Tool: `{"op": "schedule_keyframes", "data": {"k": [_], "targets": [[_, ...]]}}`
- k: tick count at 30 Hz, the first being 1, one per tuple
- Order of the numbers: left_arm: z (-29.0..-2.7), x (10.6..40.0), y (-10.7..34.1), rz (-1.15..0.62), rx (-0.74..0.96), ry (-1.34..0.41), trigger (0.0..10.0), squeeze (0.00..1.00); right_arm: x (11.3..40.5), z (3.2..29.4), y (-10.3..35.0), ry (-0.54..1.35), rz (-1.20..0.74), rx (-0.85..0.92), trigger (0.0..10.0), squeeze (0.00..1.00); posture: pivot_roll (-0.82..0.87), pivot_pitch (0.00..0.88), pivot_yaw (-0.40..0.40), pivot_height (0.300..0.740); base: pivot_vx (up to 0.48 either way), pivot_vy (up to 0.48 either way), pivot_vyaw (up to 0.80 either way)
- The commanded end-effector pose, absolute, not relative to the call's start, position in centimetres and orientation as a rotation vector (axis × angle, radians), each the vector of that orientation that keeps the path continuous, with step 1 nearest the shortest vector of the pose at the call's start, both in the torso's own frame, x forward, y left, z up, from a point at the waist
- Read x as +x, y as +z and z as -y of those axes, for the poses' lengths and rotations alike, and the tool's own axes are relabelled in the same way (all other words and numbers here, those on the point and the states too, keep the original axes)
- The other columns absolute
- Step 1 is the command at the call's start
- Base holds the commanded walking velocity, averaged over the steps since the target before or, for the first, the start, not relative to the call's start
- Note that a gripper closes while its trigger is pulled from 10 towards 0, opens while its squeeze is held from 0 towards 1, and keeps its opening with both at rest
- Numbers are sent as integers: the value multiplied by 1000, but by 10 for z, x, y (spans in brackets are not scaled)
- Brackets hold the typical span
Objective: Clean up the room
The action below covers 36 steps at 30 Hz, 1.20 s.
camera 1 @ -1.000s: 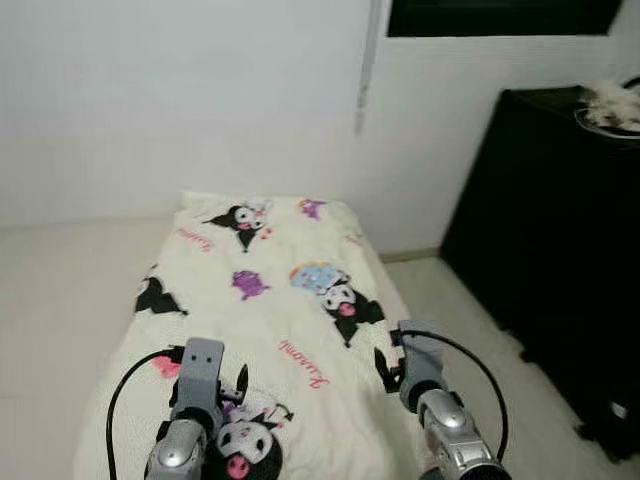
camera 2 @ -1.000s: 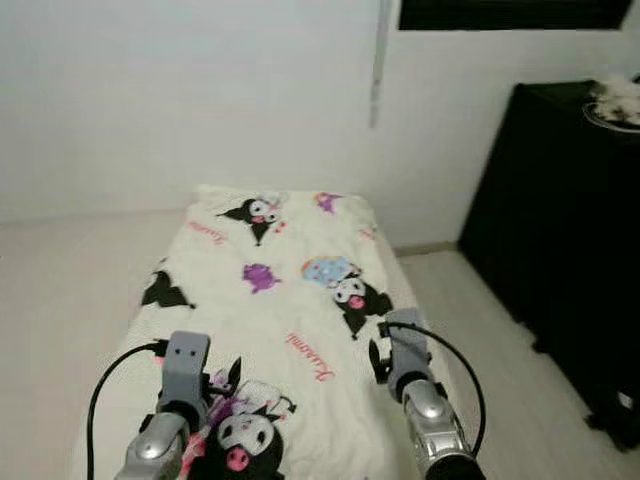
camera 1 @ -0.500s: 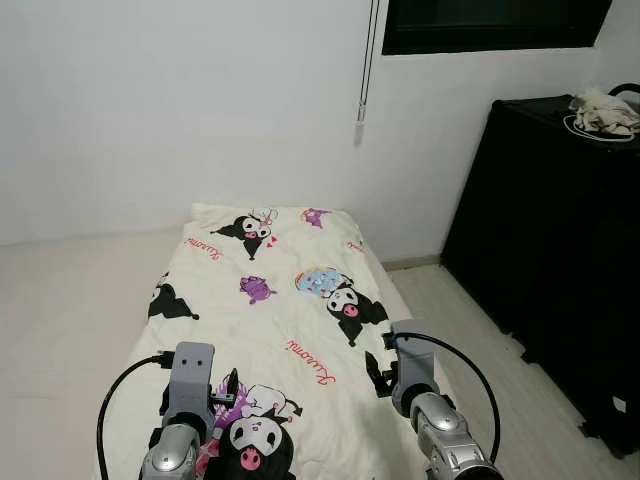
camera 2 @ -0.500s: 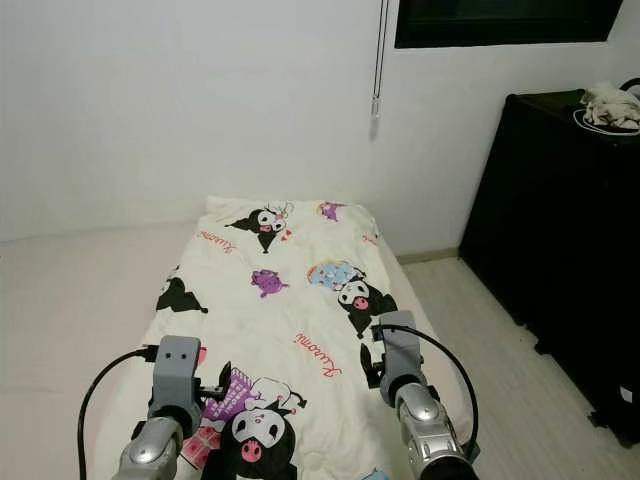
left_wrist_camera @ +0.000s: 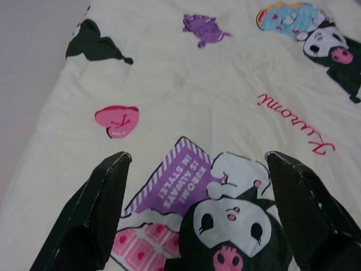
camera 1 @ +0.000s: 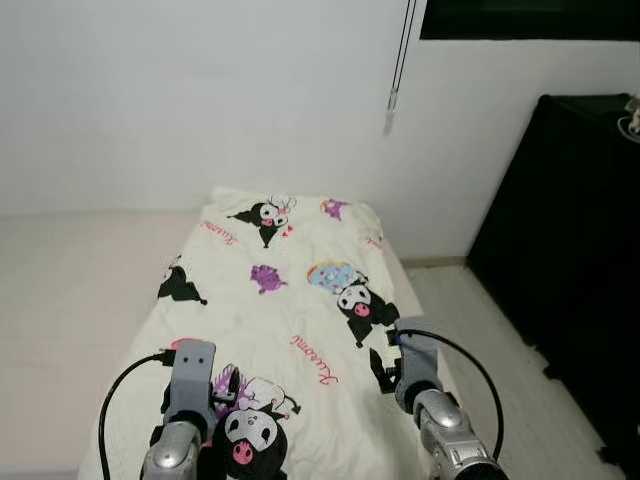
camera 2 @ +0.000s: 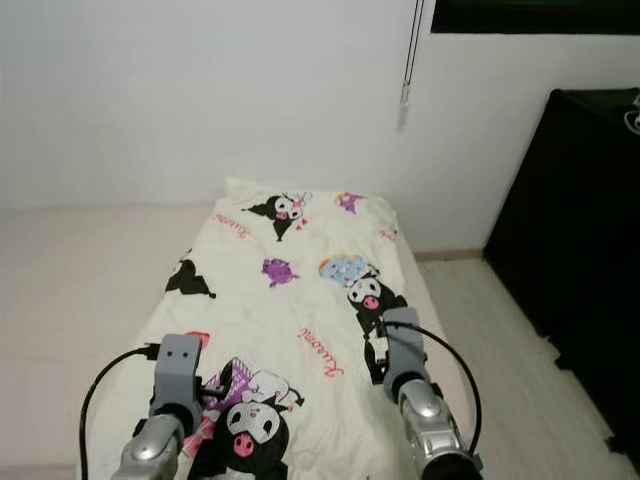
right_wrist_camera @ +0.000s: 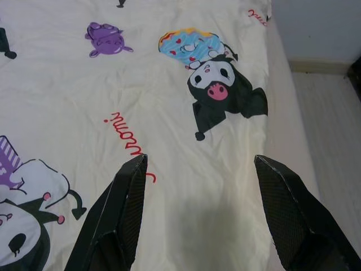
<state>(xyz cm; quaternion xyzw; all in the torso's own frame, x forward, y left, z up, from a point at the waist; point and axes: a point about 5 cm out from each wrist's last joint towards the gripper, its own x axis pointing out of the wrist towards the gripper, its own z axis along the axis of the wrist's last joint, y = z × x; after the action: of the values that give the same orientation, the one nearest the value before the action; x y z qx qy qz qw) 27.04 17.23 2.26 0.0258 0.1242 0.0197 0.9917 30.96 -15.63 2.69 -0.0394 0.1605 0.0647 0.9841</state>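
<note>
While both hover low in frame over the cartoon-print blanket (camera 1: pixel 290 300), left gripper (left_wrist_camera: pixel 197 214) and right gripper (right_wrist_camera: pixel 197 220) gape wide — empty, touching nothing.

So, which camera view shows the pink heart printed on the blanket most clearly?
The left wrist view: the pink heart lies large and unobstructed on the blanket, ahead of the open left gripper. In the eye views it is a small pink patch partly hidden behind the left arm.
</note>
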Motion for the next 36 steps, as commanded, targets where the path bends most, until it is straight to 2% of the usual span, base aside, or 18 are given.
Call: {"op": "schedule_keyframes", "data": {"k": [1, 36], "targets": [[-177, 268, 20, -272, 56, 55, 10000, 0, 306, 155, 20, 138, -363, -81, 10000, 0, -4, 55, -73, 740, 0, 0, 0], [-175, 272, 24, -247, 73, 36, 10000, 0, 305, 153, 20, 146, -361, -58, 10000, 0, -7, 71, -64, 740, 0, 0, 0]]}}
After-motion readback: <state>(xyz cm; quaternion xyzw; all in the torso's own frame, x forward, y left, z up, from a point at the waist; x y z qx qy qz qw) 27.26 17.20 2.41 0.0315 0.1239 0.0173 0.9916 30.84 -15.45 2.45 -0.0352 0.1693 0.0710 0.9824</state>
